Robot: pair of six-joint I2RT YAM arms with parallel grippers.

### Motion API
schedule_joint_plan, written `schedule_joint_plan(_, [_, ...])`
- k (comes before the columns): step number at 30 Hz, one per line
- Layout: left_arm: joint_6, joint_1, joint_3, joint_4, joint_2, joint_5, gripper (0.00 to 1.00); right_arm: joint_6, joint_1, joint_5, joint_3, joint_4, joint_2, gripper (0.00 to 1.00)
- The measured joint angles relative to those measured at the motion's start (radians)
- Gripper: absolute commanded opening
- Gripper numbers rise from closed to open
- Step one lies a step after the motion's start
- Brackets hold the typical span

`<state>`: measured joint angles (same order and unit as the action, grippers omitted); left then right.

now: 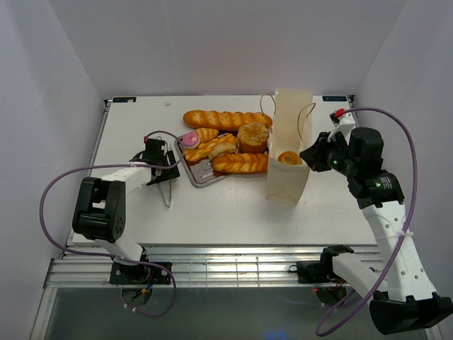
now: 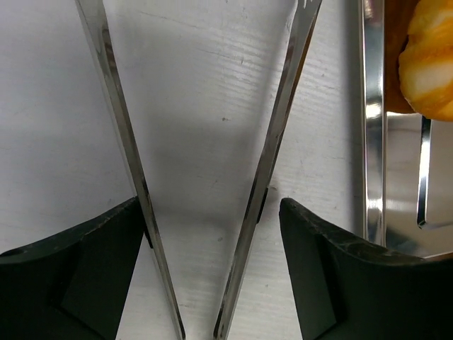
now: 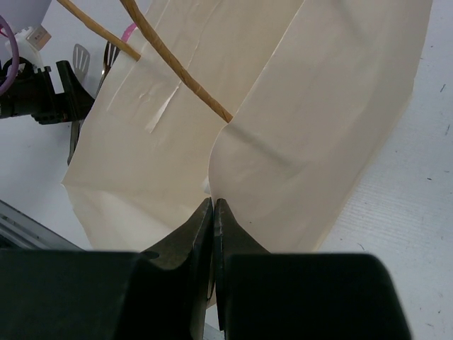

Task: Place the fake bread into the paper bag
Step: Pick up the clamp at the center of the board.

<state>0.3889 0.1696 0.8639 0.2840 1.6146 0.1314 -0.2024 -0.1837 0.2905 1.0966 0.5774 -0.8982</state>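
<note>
Left gripper [image 2: 211, 207] jaws wide, black fingers straddling the two thin polished-steel arms of the tongs [image 2: 272, 142] on the white table [image 1: 212, 205], just beside the shiny metal tray [image 1: 200, 178]; right gripper [image 3: 213, 205] pinched flat on a fold of the paper bag [image 1: 287, 180] wall. Bag is matte cream, tall, rectangular, upright, mouth open, twine loop handles, just right of the tray; one glossy ring donut [image 1: 289, 157] lies inside it. Other fake bread [image 1: 241, 163], glossy golden-orange, is piled on and around the tray; long braided baguette [image 1: 226, 119] at the far side.
</note>
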Motion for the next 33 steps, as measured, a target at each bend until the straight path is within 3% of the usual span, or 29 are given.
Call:
schedule_joint_plan(8, [-0.004,0.029,0.020,-0.029,0.042,0.107,0.84,0.000,0.000,0.000,-0.002,-0.003,0.000,0.08])
schedule_joint_plan(12, [-0.003,0.030,0.045,-0.042,0.075,0.151,0.78,-0.002,0.000,0.001,-0.007,-0.009,0.000,0.08])
schedule_joint_plan(14, [0.000,0.030,0.054,-0.051,0.087,0.160,0.72,-0.002,0.000,0.000,-0.007,-0.009,0.000,0.08])
schedule_joint_plan(18, [0.007,0.030,0.055,-0.074,0.095,0.169,0.47,-0.002,0.000,0.000,-0.007,-0.009,0.000,0.08])
schedule_joint_plan(26, [0.016,0.027,0.053,0.006,0.037,0.109,0.47,-0.002,0.000,0.000,-0.007,-0.008,0.000,0.08])
schedule_joint_plan(33, [0.021,0.013,0.084,0.122,-0.213,-0.048,0.47,-0.002,0.000,-0.004,-0.005,-0.002,0.000,0.08])
